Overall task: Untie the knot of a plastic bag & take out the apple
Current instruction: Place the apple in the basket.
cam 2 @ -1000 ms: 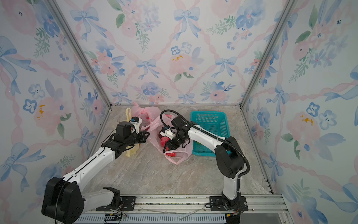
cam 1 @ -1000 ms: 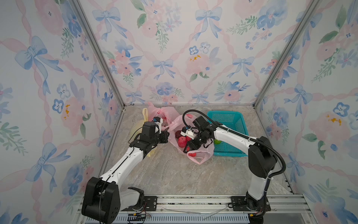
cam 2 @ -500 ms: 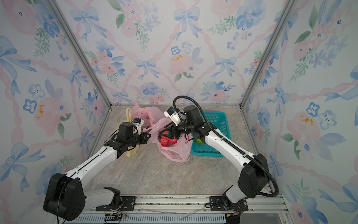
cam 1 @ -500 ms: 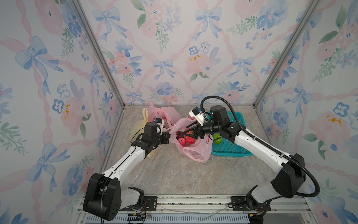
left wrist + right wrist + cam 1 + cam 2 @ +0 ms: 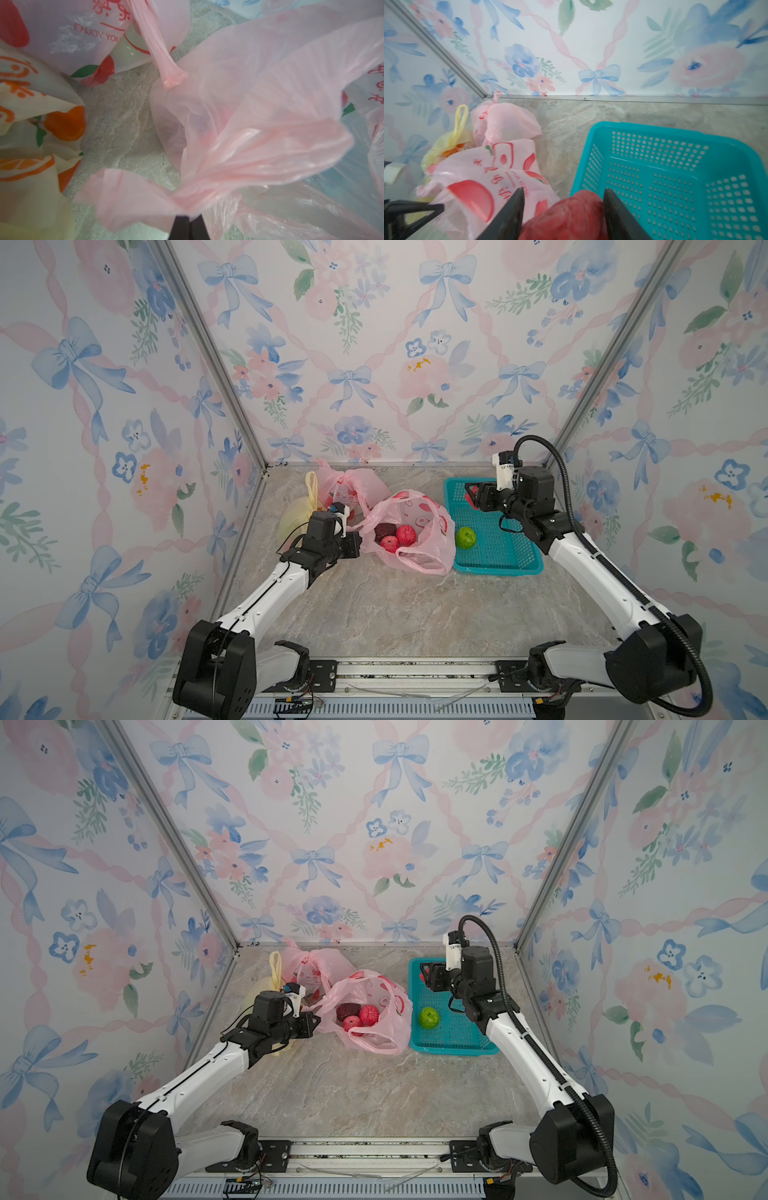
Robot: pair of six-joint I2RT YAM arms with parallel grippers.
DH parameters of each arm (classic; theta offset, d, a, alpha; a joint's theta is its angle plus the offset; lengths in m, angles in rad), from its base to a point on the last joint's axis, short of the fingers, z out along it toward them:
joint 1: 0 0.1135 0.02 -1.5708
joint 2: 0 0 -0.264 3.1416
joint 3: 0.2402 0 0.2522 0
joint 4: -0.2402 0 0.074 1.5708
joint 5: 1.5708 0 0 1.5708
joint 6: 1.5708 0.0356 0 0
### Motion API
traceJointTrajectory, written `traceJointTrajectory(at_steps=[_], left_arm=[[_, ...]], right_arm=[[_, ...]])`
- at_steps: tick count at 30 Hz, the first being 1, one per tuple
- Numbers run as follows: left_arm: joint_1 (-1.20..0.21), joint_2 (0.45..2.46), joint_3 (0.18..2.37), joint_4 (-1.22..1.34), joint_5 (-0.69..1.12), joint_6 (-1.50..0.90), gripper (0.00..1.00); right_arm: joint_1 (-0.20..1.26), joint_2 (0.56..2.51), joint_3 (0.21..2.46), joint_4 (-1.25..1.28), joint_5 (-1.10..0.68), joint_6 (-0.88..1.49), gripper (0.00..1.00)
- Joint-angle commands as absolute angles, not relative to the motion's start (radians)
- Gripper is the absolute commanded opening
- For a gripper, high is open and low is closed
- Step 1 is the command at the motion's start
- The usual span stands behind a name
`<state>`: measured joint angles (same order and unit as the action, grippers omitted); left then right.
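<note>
I'm working in a staged lab test booth, not a home: flat floral bow-print wallpaper panels held by bare aluminium corner struts, a marble-look tabletop, and my two white-and-black arms bolted to a slotted metal rail with loose wiring along the front edge.

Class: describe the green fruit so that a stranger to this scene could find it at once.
Find the teal basket on the marble table's far right side. The green fruit lies alone on its mesh floor, near the edge beside the open pink bag. It is the only green fruit; those in the bag are red or dark.
</note>
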<state>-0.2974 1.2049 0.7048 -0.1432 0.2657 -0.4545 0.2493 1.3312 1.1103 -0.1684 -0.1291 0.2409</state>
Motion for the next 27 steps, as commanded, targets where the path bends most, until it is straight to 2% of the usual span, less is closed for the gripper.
traceJointTrajectory(at_steps=[1,10,14,17,21,23,27], left_arm=[[-0.302,1.179,0.695,-0.17,0.267,-0.462,0.0],[-0.303,1.146,0.722,-0.192,0.267,-0.462,0.0],[-0.304,1.149,0.729,-0.196,0.267,-0.463,0.0],[-0.306,1.154,0.729,-0.197,0.268,-0.462,0.0],[-0.315,1.162,0.728,-0.197,0.265,-0.467,0.0],[-0.323,1.17,0.726,-0.196,0.264,-0.469,0.0],[-0.333,1.187,0.724,-0.196,0.249,-0.471,0.0]], right_arm=[[0.222,1.414,1.059,-0.241,-0.028,0.265,0.58],[0.219,1.626,1.12,-0.357,0.247,0.205,0.58],[0.207,1.72,1.134,-0.39,0.261,0.196,0.61],[0.208,1.746,1.13,-0.389,0.239,0.196,0.68],[0.222,1.688,1.111,-0.366,0.177,0.184,0.86],[0.239,1.611,1.106,-0.355,0.148,0.169,0.89],[0.331,1.429,1.117,-0.342,0.054,0.107,0.88]])
